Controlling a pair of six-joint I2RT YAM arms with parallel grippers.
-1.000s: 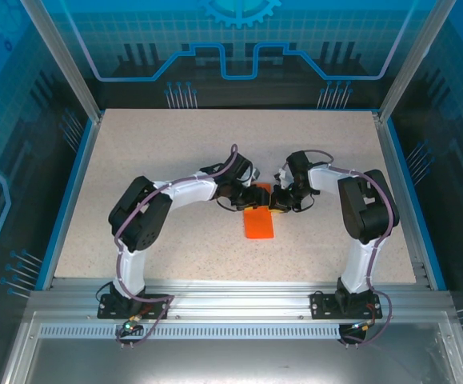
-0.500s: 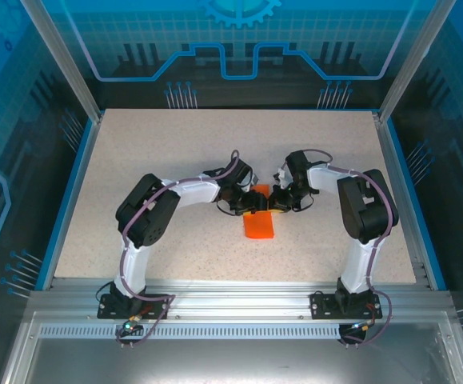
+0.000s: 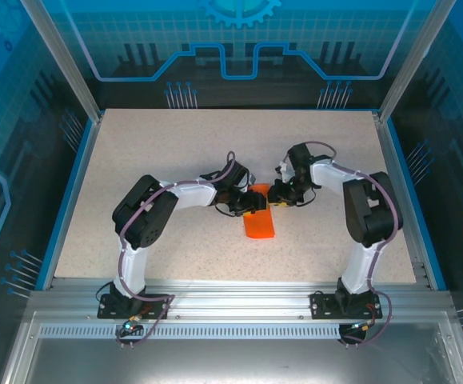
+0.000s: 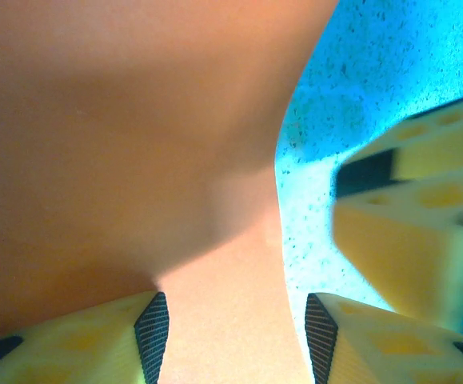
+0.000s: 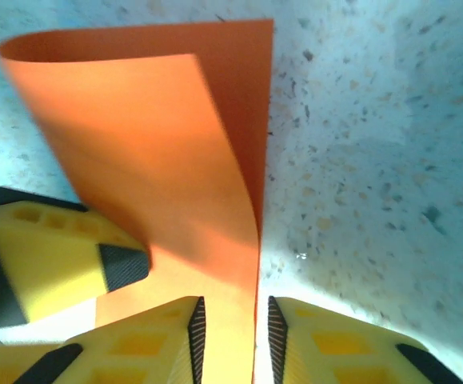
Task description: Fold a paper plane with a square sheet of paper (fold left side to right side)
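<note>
The square sheet of paper is bright orange-red and lies doubled over on the table's middle, its top layer still curved. My left gripper stands open at the sheet's middle, its jaws wide apart over the paper. One of its fingers rests on the top layer. My right gripper faces it from the right. In the right wrist view its jaws stand a little apart, with the paper's right edge in the gap and not pinched.
The speckled tabletop is bounded by a blue rim and a metal frame with clear panels. Both arm bases sit on the aluminium rail at the near edge. The two grippers are close together near the paper's middle.
My right gripper has gone from shut to slightly open and let go of the paper's edge. Both arms have shifted a little. The sheet stays in place.
</note>
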